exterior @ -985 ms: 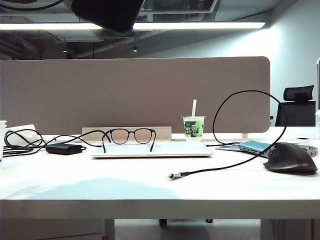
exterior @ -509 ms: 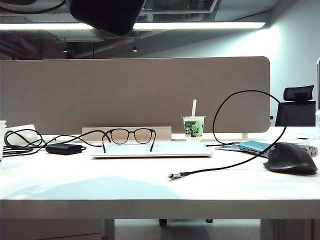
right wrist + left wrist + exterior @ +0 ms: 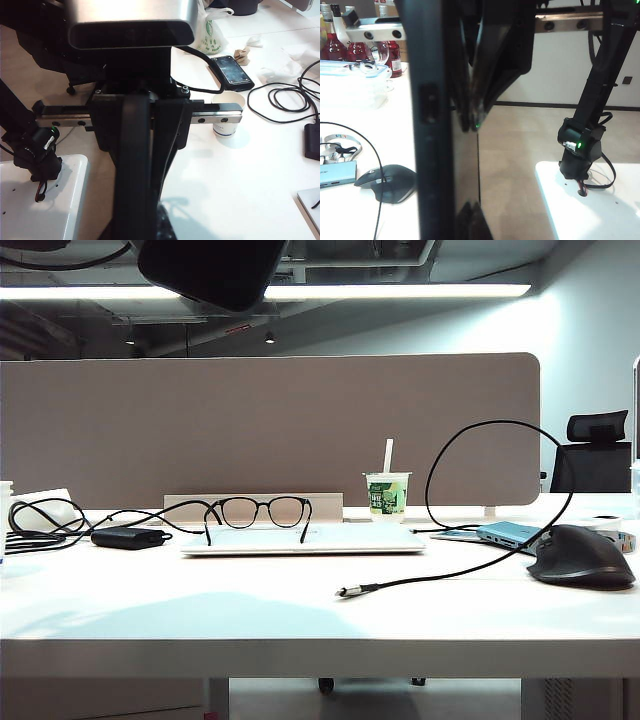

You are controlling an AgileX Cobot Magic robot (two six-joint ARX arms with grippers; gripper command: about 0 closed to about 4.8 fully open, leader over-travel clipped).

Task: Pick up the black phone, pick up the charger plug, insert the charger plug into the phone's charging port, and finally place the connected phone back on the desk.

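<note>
Evidently the left gripper (image 3: 470,120) keeps its fingers pinching the flat matte black phone (image 3: 437,165), held edge-on clear of the white tabletop (image 3: 200,610), probably to present its port. The small silver charger plug (image 3: 345,591) lies ungrasped mid-tabletop, and the right gripper (image 3: 150,165) hangs near the rig's rail, its fingers nearly closed.

Exterior camera low at desk (image 3: 150,615) edge, wrist cameras close behind jaws

The left claw (image 3: 466,117) is clamped tight on the black phone (image 3: 429,170), gripping it edge-on. It is raised high (probably the dark mass at eleven o'clock in the exterior view). The right claw (image 3: 152,165) points nearly sideways over the desk's near edge, fingers drawn almost together; no grip shows.
</note>
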